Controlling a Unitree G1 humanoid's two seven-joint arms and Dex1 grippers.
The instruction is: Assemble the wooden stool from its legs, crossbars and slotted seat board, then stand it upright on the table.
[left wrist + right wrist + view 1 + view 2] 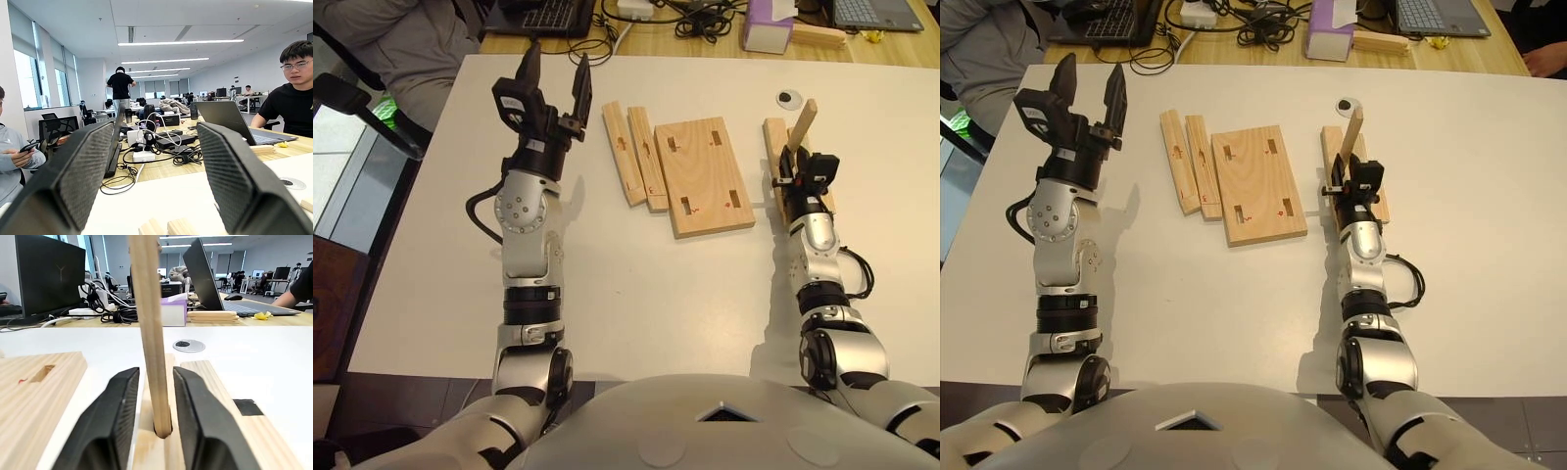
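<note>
The slotted seat board (pixel 703 174) lies flat at the table's middle. Two wooden legs (pixel 634 155) lie side by side just left of it. At the right, more legs (pixel 773 137) lie flat, and a thin crossbar (pixel 803 122) stands tilted with its lower end in a slot of one leg (pixel 151 450). My right gripper (pixel 154 416) is opening around that crossbar (pixel 149 323) low down, just above the leg. My left gripper (pixel 556 73) is raised over the table's far left, left of the two legs. It is open, and its fingers (pixel 83 176) hold nothing.
A small round black-and-white disc (pixel 790 97) lies behind the right legs. On the desk beyond the table stand a purple box (pixel 769 24) and stacked wood pieces (pixel 818 36), with a keyboard (pixel 548 15) and cables. A dark monitor (pixel 49 276) is on that desk.
</note>
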